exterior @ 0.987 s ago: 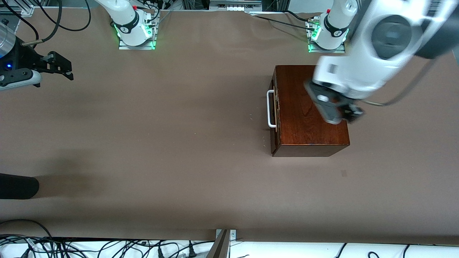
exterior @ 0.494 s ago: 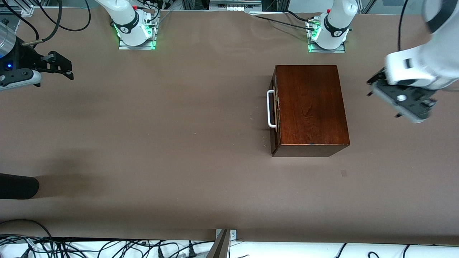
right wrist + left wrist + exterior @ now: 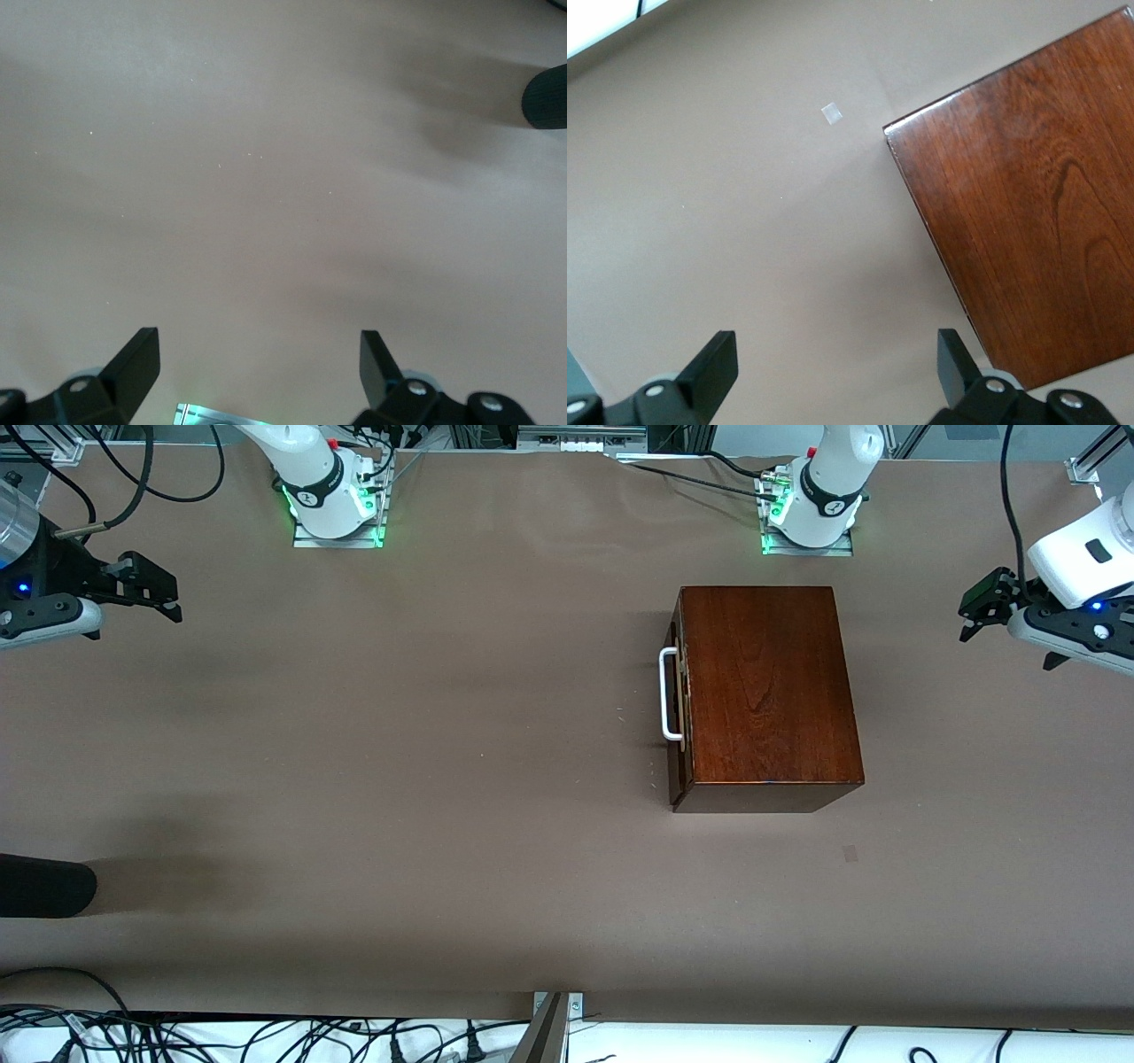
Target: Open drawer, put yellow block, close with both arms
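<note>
I see drawer (image 3: 678,695) shut in the box (image 3: 769,691) near left arm's base, left gripper (image 3: 982,607) jaws apart over bare table (image 3: 443,779) at its end, right gripper (image 3: 151,589) jaws apart at its own end, yellow block not visible to me

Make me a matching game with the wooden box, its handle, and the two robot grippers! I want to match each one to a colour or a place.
Things:
1. wooden box
2. handle
3. left gripper
4. right gripper

Colour or place:
A. white loop on the closed drawer front
B. open, over the table at the right arm's end
C. glossy dark reddish brown
D. open, over the table at the left arm's end, beside the box

Pairs: 1-C, 2-A, 3-D, 4-B
</note>
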Controlling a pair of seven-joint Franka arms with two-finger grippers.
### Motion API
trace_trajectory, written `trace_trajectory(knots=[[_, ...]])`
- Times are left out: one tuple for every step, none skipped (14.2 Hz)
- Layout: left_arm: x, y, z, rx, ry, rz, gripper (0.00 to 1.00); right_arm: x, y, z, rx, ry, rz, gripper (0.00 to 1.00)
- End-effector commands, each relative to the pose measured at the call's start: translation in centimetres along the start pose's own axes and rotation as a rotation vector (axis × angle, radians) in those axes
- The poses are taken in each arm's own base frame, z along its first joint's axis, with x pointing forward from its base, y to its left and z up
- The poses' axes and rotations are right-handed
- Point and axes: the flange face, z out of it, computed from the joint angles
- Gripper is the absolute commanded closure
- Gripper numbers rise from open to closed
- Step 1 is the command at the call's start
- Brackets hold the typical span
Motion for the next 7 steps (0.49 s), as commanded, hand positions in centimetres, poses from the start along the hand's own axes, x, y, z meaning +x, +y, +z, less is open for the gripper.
trace_trajectory(knots=[[-0.7, 0.7, 3.0, 0.005, 0.002, -0.017, 0.0, -0.2, 0.0, -0.6, -0.012, -0.003, 0.002, 0.0], [-1.4, 0.6, 3.4, 0.009, 0.008, -0.021, 0.0, -0.2, -0.2, -0.6, -0.012, -0.001, 0.0, 0.0], [-2.3, -0.1, 3.3, 0.013, 0.018, -0.04, 0.0, -0.2, -0.2, -0.7, -0.012, -0.001, 0.0, 0.0], [-3.0, -1.0, 3.1, 0.004, 0.023, -0.075, 0.0, -0.2, -0.2, -0.7, -0.013, 0.0, 0.0, 0.0], [-3.0, -0.9, 2.9, -0.039, 0.043, -0.104, 0.0, -0.2, -0.2, -0.6, -0.012, -0.002, 0.003, 0.0], [-2.9, -0.8, 2.8, -0.058, 0.05, -0.146, 0.0, -0.3, -0.2, -0.6, -0.012, -0.004, 0.026, 0.0], [-3.0, -0.8, 3.0, -0.062, 0.042, -0.219, 0.0, -0.3, -0.2, -0.6, -0.011, -0.005, 0.054, 0.0]])
